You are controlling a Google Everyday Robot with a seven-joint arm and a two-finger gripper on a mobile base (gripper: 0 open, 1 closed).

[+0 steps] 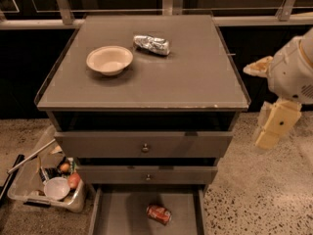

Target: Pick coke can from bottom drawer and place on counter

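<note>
The coke can point(159, 213), red with white markings, lies on its side in the open bottom drawer point(115, 215), near the middle of the grey tray. Above it the counter point(195, 77) forms the cabinet's flat grey-brown top. My gripper point(275, 125) hangs on the cream arm to the right of the cabinet, higher than the counter top. It is well away from the can and off the counter's right edge.
A beige bowl point(109, 59) and a crumpled silver can point(152, 44) sit on the counter's back left. Two knobbed drawers point(145, 147) are above the open one. A clear plastic bin point(46, 182) of odds and ends stands on the speckled floor at left.
</note>
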